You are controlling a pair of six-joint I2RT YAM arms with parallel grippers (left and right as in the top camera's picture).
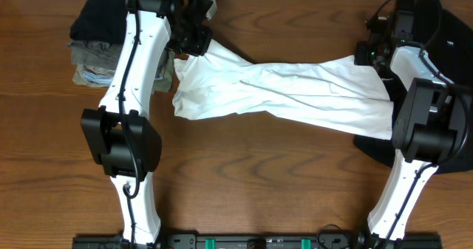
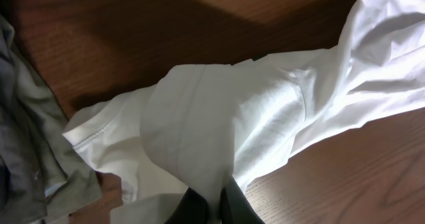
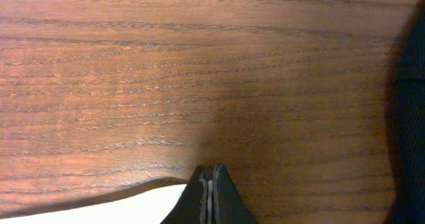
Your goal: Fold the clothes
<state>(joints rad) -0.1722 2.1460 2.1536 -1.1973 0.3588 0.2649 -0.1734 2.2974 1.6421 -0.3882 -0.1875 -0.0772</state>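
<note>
The white T-shirt [image 1: 288, 90] lies stretched and twisted across the table between my two arms; its print does not show. My left gripper [image 1: 194, 43] is shut on a bunch of the shirt's cloth at the far left end; in the left wrist view the cloth [image 2: 219, 124] runs up from between the fingers [image 2: 219, 207]. My right gripper [image 1: 373, 53] is shut on a thin edge of the shirt at the far right end; in the right wrist view a white sliver sits between the closed fingers [image 3: 211, 196], with more white cloth [image 3: 113, 207] at lower left.
A stack of folded olive, grey and black garments [image 1: 96, 46] sits at the far left, also in the left wrist view [image 2: 30, 151]. A black cloth [image 1: 384, 149] lies under my right arm; a dark edge [image 3: 408, 117] shows in the right wrist view.
</note>
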